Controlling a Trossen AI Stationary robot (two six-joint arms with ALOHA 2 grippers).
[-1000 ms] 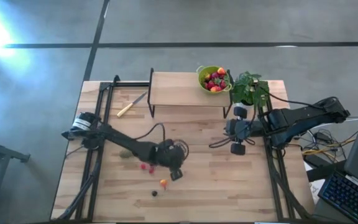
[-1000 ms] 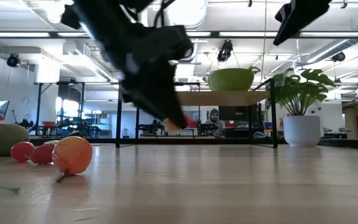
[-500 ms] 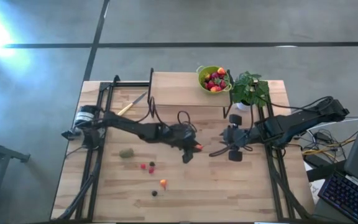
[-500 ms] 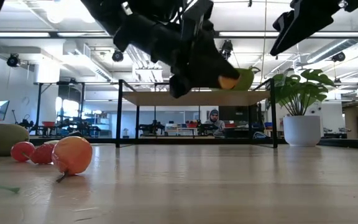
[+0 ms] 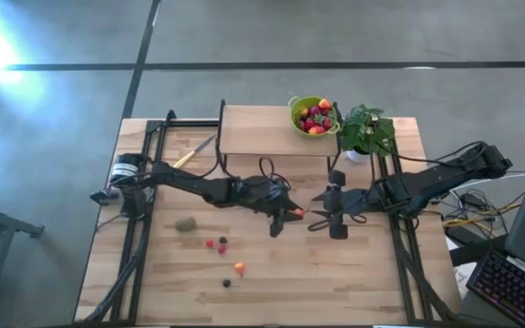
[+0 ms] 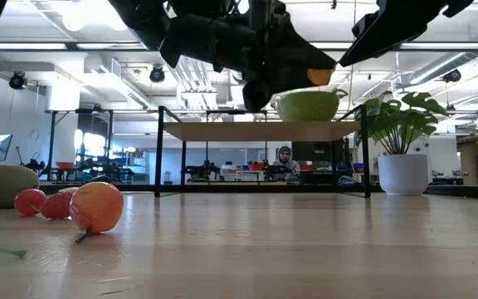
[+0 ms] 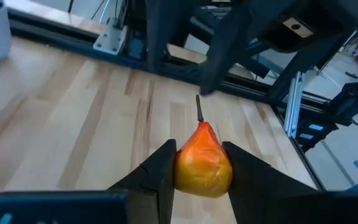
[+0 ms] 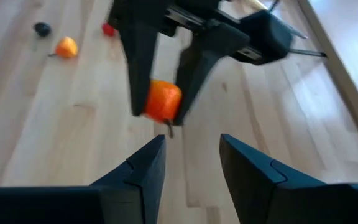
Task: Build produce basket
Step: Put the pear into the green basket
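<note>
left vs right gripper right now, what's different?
The left gripper is shut on an orange fruit; the right gripper is open and holds nothing.
The left gripper's fingers point at the right gripper, presenting the fruit; the right gripper's fingers face it, short of the fruit.
Both hang above mid-table, nearly tip to tip.

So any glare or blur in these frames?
High view: bright glare on the floor at the upper left. Low view: ceiling lights backlight the arms into silhouettes; the nearest orange fruit is soft. Right wrist view: the held fruit and left pincer are blurred.
</note>
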